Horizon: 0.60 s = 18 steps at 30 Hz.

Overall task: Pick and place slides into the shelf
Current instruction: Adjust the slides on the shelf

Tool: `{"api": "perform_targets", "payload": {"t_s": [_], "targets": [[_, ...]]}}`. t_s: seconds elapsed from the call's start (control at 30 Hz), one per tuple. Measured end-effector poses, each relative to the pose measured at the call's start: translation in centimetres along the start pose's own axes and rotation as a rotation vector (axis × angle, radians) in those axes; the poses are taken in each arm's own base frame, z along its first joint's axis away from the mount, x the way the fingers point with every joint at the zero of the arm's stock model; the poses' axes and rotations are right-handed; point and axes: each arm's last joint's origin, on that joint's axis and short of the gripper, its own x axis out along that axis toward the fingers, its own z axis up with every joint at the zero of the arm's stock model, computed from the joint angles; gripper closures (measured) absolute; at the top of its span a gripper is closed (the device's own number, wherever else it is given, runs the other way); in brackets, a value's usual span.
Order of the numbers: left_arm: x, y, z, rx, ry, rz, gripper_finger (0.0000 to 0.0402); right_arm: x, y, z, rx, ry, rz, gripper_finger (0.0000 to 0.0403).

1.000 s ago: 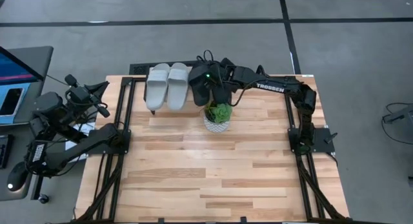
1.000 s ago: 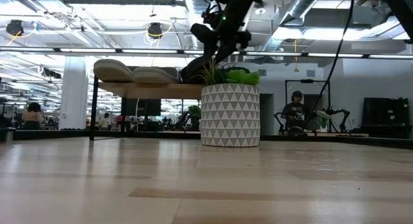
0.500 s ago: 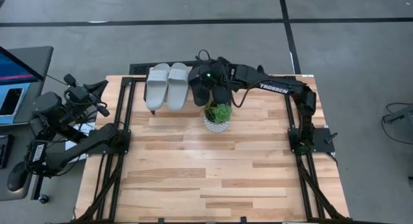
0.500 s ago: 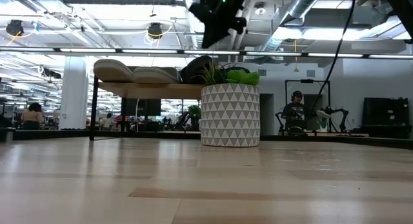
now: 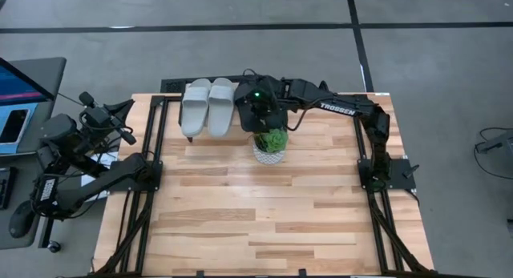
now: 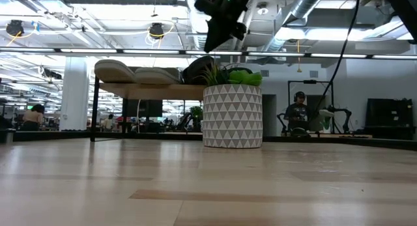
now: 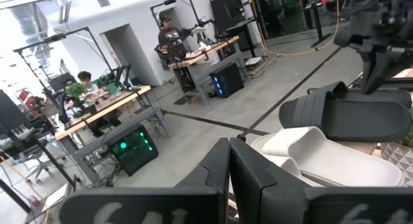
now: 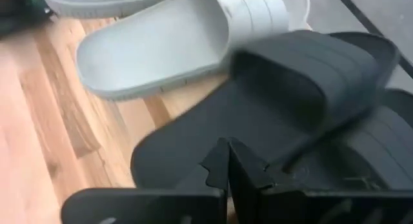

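High view: your right gripper (image 5: 260, 110), fingers closed and empty, hovered directly above black slides (image 5: 247, 108) lying lengthwise on shelf (image 6: 150, 90).

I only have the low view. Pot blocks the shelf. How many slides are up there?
Observer: Four. Two light grey slides lie side by side on the shelf, two black slides next to them.
Operator: Right gripper holding one?
Observer: No, the right gripper is shut and empty above the black pair.
Operator: Left arm?
Observer: Parked off the table's left edge, left gripper shut.
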Motion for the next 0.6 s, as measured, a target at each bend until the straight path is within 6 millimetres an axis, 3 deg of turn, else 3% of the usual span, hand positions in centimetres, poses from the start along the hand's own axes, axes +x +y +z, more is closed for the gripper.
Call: {"api": "perform_targets", "payload": {"t_s": [0.17,0.6], "targets": [[0.0,0.0,0.0,0.000,0.000,0.000,0.0401,0.8,-0.4,0.0,0.005,0.015,-0.003,0.0403],[0.0,0.0,0.0,0.001,0.006,-0.001,0.0401,7.2,0.0,-1.6,0.034,0.190,0.087,0.0403]]}}
